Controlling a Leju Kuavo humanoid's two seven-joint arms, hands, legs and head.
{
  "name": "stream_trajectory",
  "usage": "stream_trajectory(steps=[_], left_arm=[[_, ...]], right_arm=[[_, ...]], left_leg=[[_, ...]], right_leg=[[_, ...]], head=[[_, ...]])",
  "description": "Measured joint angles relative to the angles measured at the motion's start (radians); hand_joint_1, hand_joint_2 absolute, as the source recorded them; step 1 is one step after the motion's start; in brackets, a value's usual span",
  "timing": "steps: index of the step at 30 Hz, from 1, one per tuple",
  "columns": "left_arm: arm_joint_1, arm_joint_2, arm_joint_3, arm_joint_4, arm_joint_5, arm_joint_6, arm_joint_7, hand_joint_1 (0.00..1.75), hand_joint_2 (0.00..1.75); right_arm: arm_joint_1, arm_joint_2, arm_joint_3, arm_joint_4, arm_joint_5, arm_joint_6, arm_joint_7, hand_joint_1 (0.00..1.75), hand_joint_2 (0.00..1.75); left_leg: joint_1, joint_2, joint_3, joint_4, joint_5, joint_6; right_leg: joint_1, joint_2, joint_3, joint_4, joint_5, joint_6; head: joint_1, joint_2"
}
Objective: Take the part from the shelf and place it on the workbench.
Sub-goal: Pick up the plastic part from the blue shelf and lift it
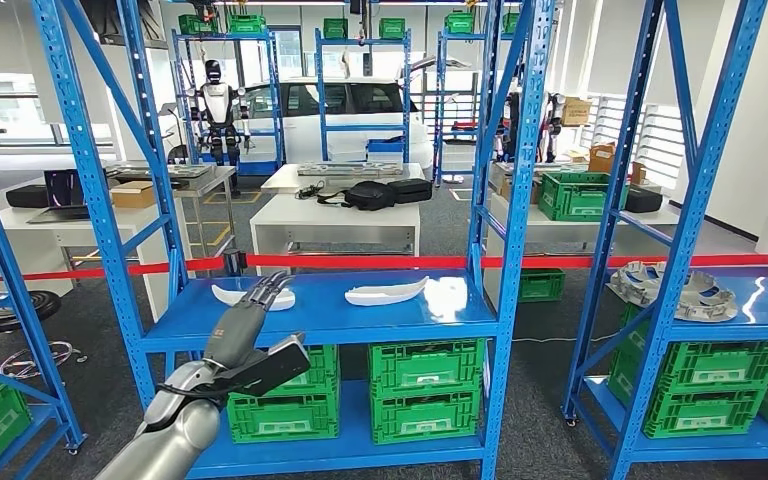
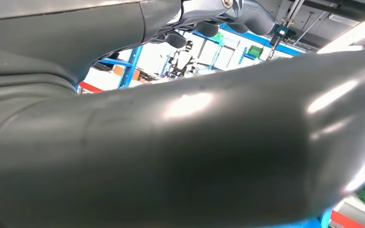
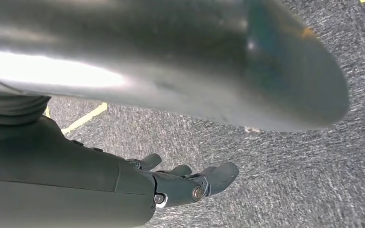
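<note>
Head view: the left hand (image 1: 250,318) is seen raised in front of the blue shelf (image 1: 320,318), its dark fingers (image 1: 270,288) extended and held apart, with nothing in them; their tips overlap the near white part (image 1: 252,297) lying on the shelf's middle level, though contact cannot be judged. A second white part (image 1: 386,292) lies on the same level, well apart from the hand and further to the right. Green crates (image 1: 426,385) are stacked on the level below. Beyond the shelf a red barrier tape (image 1: 360,261) is stretched across, and behind it a white surface (image 1: 335,212) is seen carrying a black bag (image 1: 370,194). In the right wrist view the right hand (image 3: 185,183) is shown over grey carpet floor (image 3: 313,166), its fingers (image 3: 221,173) loosely extended and slightly separated, holding nothing.
</note>
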Motion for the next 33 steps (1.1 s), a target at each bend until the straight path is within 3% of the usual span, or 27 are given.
stream_trajectory(steps=[3,7,8,9,11,13,14,17,19,23,25,27,28,29,30,32,33], left_arm=[[0.000,-0.005,-0.004,0.002,0.000,-0.003,0.007,0.00,0.00],[-0.003,-0.012,-0.008,0.003,0.000,0.003,0.011,0.00,0.00],[-0.005,-0.015,-0.008,0.002,0.000,0.007,0.010,0.00,0.00],[-0.006,-0.017,-0.008,0.002,0.000,0.011,0.010,0.00,0.00],[-0.003,-0.018,-0.008,0.005,0.000,0.017,0.009,0.00,0.00],[0.006,-0.019,-0.009,0.008,0.000,0.019,0.008,0.00,0.00],[0.010,-0.019,-0.009,0.009,0.000,0.020,0.007,0.00,0.00],[0.012,-0.017,-0.009,0.010,0.000,0.022,0.005,0.00,0.00],[0.010,-0.015,-0.009,0.010,0.000,0.023,0.005,0.00,0.00],[0.009,-0.007,-0.010,0.009,0.000,0.028,0.000,0.00,0.00],[0.010,0.002,-0.010,0.010,0.000,0.031,-0.004,0.00,0.00],[0.015,0.012,-0.010,0.012,0.000,0.034,-0.008,0.00,0.00],[0.019,0.017,-0.010,0.014,0.000,0.034,-0.009,0.00,0.00],[0.022,0.021,-0.010,0.015,0.000,0.034,-0.009,0.00,0.00],[0.024,0.024,-0.010,0.015,0.000,0.034,-0.010,0.00,0.00],[0.024,0.028,-0.010,0.016,0.000,0.034,-0.011,0.00,0.00],[0.022,0.029,-0.010,0.016,0.000,0.034,-0.012,0.00,0.00]], right_arm=[[0.000,0.001,-0.001,0.000,-0.001,-0.005,0.002,0.00,0.00],[0.000,0.007,-0.004,0.000,-0.002,-0.008,0.002,0.00,0.00],[0.000,0.008,-0.005,0.000,-0.002,-0.008,0.002,0.00,0.00],[0.000,0.008,-0.006,0.000,-0.002,-0.009,0.002,0.00,0.00],[0.002,0.009,-0.007,0.000,-0.001,-0.010,0.002,0.00,0.00],[0.005,0.009,-0.009,0.000,0.000,-0.010,0.002,0.00,0.00],[0.006,0.009,-0.009,0.000,0.001,-0.010,0.002,0.00,0.00],[0.005,0.010,-0.009,0.000,0.004,-0.009,0.002,0.00,0.00],[0.004,0.013,-0.009,0.001,0.008,-0.007,0.000,0.00,0.00],[0.003,0.016,-0.009,0.002,0.019,-0.005,-0.001,0.00,0.00],[0.003,0.016,-0.009,0.002,0.023,-0.004,-0.002,0.00,0.00],[0.004,0.016,-0.009,0.002,0.027,-0.004,-0.002,0.00,0.00],[0.004,0.016,-0.009,0.002,0.029,-0.003,-0.002,0.00,0.00],[0.005,0.016,-0.009,0.002,0.031,-0.003,-0.002,0.00,0.00],[0.005,0.016,-0.009,0.002,0.032,-0.003,-0.002,0.00,0.00],[0.005,0.017,-0.009,0.002,0.032,-0.004,-0.002,0.00,0.00],[0.004,0.017,-0.009,0.002,0.032,-0.004,-0.001,0.00,0.00]], left_leg=[[0.000,0.000,0.000,0.000,0.000,0.000],[-0.002,0.000,0.010,-0.020,0.007,0.019],[0.001,0.002,0.018,-0.033,0.013,0.024],[0.004,0.004,0.024,-0.043,0.018,0.027],[0.002,0.007,0.026,-0.045,0.018,0.031],[0.002,0.007,0.025,-0.041,0.014,0.028],[0.004,0.006,0.025,-0.036,0.010,0.023],[0.011,0.005,0.019,-0.003,-0.013,0.000],[0.009,0.003,0.008,0.018,-0.031,-0.016],[0.011,0.002,0.004,0.035,-0.052,-0.034],[0.013,0.005,-0.034,0.114,-0.092,-0.045],[0.014,0.006,-0.110,0.243,-0.141,-0.051],[0.014,0.006,-0.140,0.287,-0.147,-0.051],[0.013,0.006,-0.155,0.296,-0.133,-0.048],[0.013,0.006,-0.149,0.264,-0.099,-0.043],[0.009,0.006,-0.098,0.132,-0.015,-0.029],[0.004,0.007,-0.071,0.073,0.012,-0.023]], right_leg=[[0.000,0.000,0.000,0.000,0.000,0.000],[-0.006,-0.001,0.008,-0.011,0.004,0.016],[-0.005,0.000,0.000,0.008,-0.008,0.016],[-0.003,0.001,-0.020,0.048,-0.030,0.014],[-0.002,0.003,-0.085,0.179,-0.090,0.012],[-0.004,0.004,-0.134,0.266,-0.111,0.014],[-0.006,0.003,-0.132,0.256,-0.095,0.016],[-0.014,0.004,-0.049,0.088,-0.018,0.023],[-0.014,0.008,-0.023,0.044,-0.017,0.013],[-0.014,0.010,-0.020,0.053,-0.029,-0.019],[-0.015,0.010,-0.014,0.051,-0.032,-0.029],[-0.014,0.010,-0.009,0.051,-0.037,-0.035],[-0.013,0.010,-0.007,0.051,-0.040,-0.036],[-0.012,0.010,-0.003,0.051,-0.044,-0.037],[-0.011,0.010,0.003,0.051,-0.048,-0.037],[-0.009,0.010,0.017,0.049,-0.057,-0.035],[-0.008,0.010,0.022,0.046,-0.061,-0.031]], head=[[0.000,0.000],[-0.001,0.000],[0.000,0.000],[0.000,0.000],[0.001,0.000],[0.002,0.000],[0.002,0.000],[0.003,0.000],[0.002,0.000],[-0.001,0.000],[-0.002,0.000],[-0.003,0.000],[-0.004,0.000],[-0.004,0.000],[-0.004,0.000],[-0.004,0.000],[-0.005,0.000]])
